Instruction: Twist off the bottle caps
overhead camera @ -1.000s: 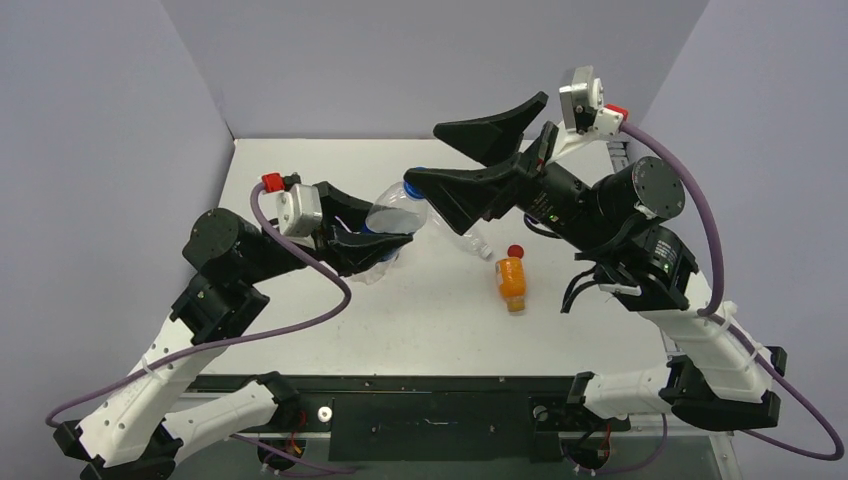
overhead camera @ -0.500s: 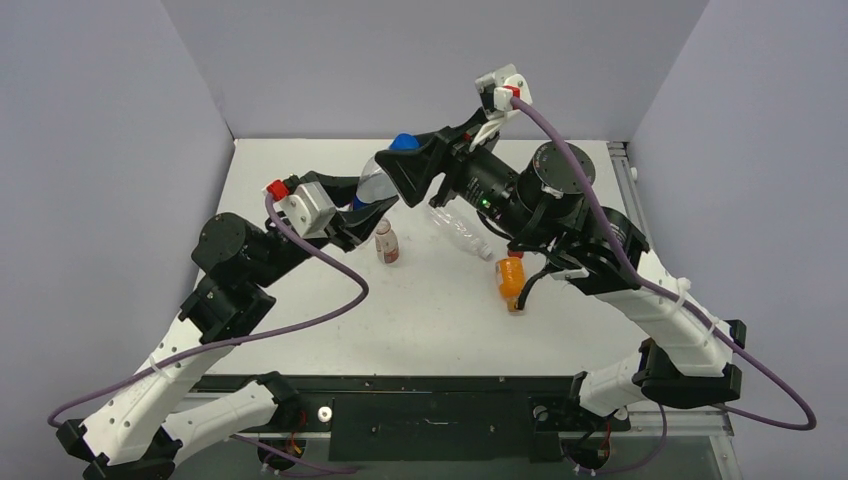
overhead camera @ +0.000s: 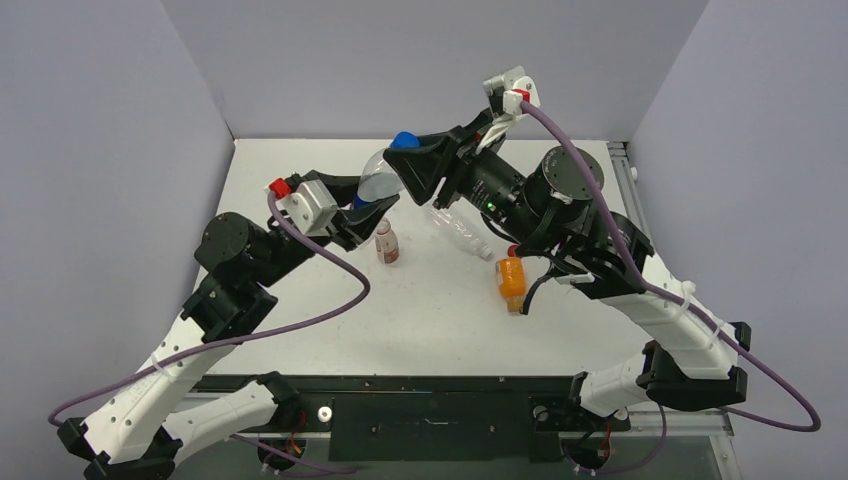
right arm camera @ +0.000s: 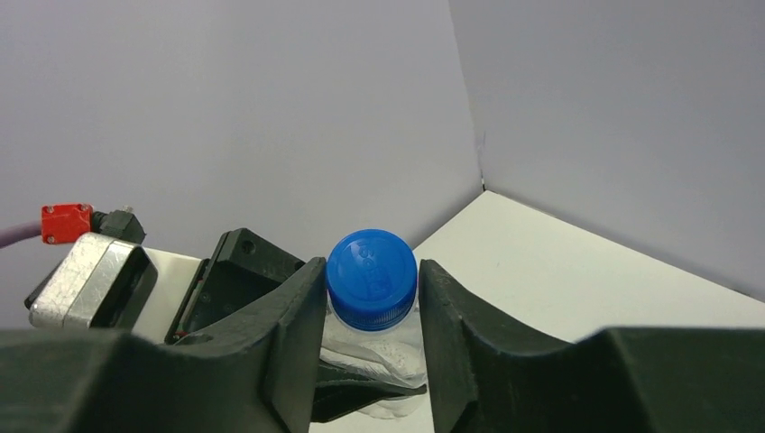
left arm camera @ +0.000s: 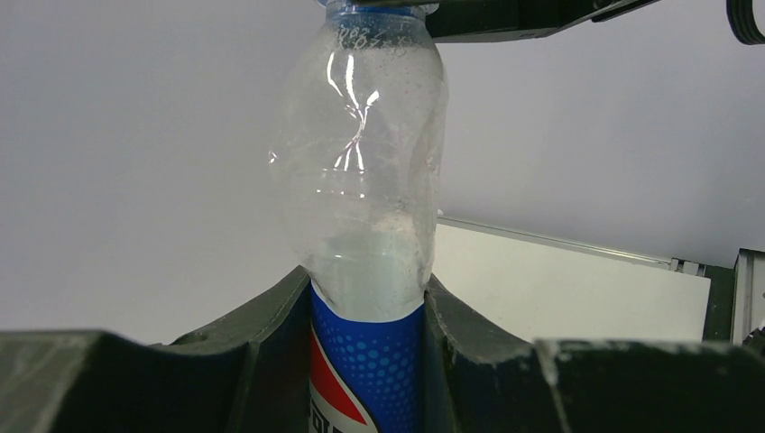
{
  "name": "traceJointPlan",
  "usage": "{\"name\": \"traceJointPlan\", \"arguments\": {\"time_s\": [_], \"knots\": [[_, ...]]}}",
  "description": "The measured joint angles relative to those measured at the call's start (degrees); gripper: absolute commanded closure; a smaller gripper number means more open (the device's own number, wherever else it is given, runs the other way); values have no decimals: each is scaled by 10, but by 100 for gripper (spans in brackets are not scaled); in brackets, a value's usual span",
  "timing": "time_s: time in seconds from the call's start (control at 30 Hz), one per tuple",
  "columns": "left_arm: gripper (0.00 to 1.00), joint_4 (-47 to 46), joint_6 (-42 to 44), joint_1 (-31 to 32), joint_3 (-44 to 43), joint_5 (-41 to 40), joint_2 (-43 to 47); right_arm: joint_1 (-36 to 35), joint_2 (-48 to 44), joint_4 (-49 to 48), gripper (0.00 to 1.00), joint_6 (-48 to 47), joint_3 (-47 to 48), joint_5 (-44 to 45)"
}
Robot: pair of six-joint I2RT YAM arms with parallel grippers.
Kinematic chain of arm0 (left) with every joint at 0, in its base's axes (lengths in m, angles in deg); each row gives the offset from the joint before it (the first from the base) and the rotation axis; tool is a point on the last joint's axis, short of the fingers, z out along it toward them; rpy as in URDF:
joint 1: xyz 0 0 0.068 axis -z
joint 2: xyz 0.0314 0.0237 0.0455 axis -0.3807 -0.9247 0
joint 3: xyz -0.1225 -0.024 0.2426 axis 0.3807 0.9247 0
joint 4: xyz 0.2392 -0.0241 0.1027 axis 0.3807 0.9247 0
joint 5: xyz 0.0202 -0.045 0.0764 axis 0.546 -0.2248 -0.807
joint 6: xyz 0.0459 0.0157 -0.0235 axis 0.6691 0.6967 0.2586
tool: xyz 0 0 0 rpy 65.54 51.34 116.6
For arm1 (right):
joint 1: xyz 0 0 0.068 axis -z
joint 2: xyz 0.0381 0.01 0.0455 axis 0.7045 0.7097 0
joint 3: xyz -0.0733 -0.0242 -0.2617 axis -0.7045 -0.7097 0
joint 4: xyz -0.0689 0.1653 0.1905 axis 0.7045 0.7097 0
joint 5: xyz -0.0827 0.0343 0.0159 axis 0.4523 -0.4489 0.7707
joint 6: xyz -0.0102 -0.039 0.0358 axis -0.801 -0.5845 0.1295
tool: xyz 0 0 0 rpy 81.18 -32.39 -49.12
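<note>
My left gripper (overhead camera: 372,205) (left arm camera: 367,361) is shut on the blue-labelled clear Pepsi bottle (overhead camera: 378,185) (left arm camera: 365,180) and holds it off the table, neck pointing up and away. Its blue cap (overhead camera: 405,141) (right arm camera: 372,271) sits between the fingers of my right gripper (overhead camera: 408,152) (right arm camera: 372,302), which press on both sides of it. A short bottle with a reddish label (overhead camera: 385,243) stands on the table. A clear unlabelled bottle (overhead camera: 458,230) lies on its side. Beside it lies an orange bottle (overhead camera: 511,283), with a red cap (overhead camera: 513,251) at its far end.
The white table (overhead camera: 300,170) is closed in by grey walls at the back and on both sides. Purple cables (overhead camera: 330,300) loop off both wrists. The right arm's forearm (overhead camera: 540,195) hangs over the clear and orange bottles.
The right gripper swung in over the bottle's neck and closed from wide open onto the blue cap. The left arm moved the Pepsi bottle, uncovering the short reddish-labelled bottle.
</note>
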Motion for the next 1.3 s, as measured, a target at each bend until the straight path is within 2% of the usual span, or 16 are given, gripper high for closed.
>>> {"name": "traceJointPlan", "arguments": {"time_s": [0.2, 0.27, 0.37, 0.5, 0.77, 0.9, 0.93, 0.97, 1.0, 1.07, 1.13, 1.3], "knots": [[100, -2, -4, 0, 0, 0, -1, 0, -1, -2, 96, -1, 0, -6], [100, -2, -7, 0, 0, 1, -1, 0, -1, -2, 100, -2, 0, -6], [100, -2, -16, 0, 0, 4, -1, 0, -1, -2, 100, -11, 0, -14], [100, -4, -37, -1, 0, 28, 0, 11, -7, -1, 100, -33, 0, -67], [100, 7, -137, -4, -53, 175, -13, 85, -43, -38, 100, -19, -16, -346], [100, 12, -180, -5, -71, 229, -13, 96, -44, -76, 100, 5, -21, -438], [100, 14, -185, -5, -73, 238, -11, 96, -44, -81, 97, 7, -22, -452], [100, 16, -188, -4, -75, 247, -10, 95, -44, -85, 77, 9, -22, -464], [100, 17, -190, -4, -76, 251, -9, 95, -44, -87, 48, 10, -22, -471], [100, 22, -190, -4, -76, 253, -7, 95, -44, -84, 24, 10, -22, -469], [100, 34, -183, -4, -75, 257, -7, 93, -44, -81, 21, 8, -22, -447], [100, 53, -160, -2, -62, 239, -9, 72, -56, -47, 19, -21, -28, -340]]}}
